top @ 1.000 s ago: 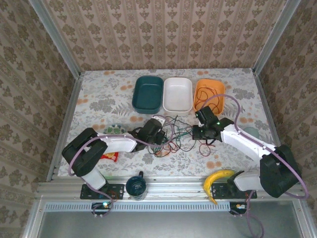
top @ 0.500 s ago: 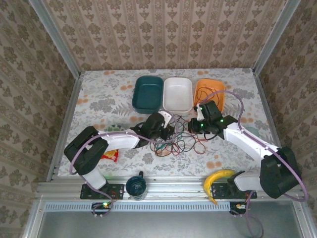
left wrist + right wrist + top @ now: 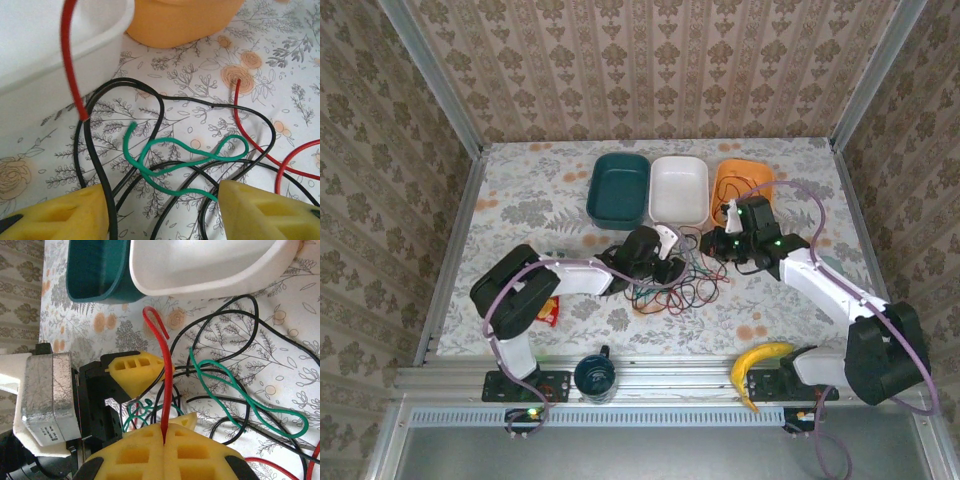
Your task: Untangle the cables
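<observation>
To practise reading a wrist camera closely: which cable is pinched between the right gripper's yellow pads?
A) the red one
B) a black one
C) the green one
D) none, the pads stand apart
A: in the right wrist view the red cable runs straight down into the seam where the pads of the right gripper meet, shut on it.

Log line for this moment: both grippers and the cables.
left gripper: jaws open, straddling thin green cable and black cable | right gripper: jaws shut on thin red cable | cables: tangled
</observation>
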You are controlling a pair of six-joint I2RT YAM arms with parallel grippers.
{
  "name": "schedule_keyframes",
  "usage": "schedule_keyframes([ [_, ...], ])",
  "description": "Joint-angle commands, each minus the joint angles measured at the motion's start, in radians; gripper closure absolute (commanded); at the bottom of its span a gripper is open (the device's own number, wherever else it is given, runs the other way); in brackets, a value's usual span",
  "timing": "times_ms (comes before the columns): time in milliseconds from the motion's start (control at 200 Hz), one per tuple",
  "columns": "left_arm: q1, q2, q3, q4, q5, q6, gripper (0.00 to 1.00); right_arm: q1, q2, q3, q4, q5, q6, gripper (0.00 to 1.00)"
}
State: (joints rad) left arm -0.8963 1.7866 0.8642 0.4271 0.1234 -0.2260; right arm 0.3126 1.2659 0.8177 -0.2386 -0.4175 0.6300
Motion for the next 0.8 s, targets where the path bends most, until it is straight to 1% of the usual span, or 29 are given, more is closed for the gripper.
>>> schedule_keyframes([
  [0,0.008,-0.054,-0.052,0.066,-0.068,-0.051,0.4,-0.001,-0.081,0.03,-0.04,0.063,-0.02,1.0],
  [90,0.015,-0.093,-0.1,0.085,-0.143,-0.083,0.34,-0.003,-0.141,0.08,-0.08,0.17,-0.06,1.0],
  [205,0.015,-0.138,-0.155,0.113,-0.206,-0.111,0.32,-0.003,-0.216,0.139,-0.075,0.321,-0.105,1.0],
  [375,0.013,-0.189,-0.207,0.109,-0.293,-0.142,0.26,-0.003,-0.231,0.212,0.032,0.502,-0.168,1.0],
  [485,0.013,-0.205,-0.22,0.093,-0.326,-0.142,0.25,-0.003,-0.19,0.236,0.117,0.62,-0.2,1.0],
  [645,0.014,-0.216,-0.226,0.075,-0.336,-0.151,0.23,-0.004,-0.091,0.237,0.265,0.738,-0.236,1.0],
  [725,0.011,-0.217,-0.226,0.071,-0.335,-0.151,0.22,-0.004,-0.025,0.23,0.349,0.771,-0.255,1.0],
  [795,0.01,-0.217,-0.222,0.064,-0.333,-0.148,0.21,-0.005,0.055,0.245,0.376,0.775,-0.265,1.0],
])
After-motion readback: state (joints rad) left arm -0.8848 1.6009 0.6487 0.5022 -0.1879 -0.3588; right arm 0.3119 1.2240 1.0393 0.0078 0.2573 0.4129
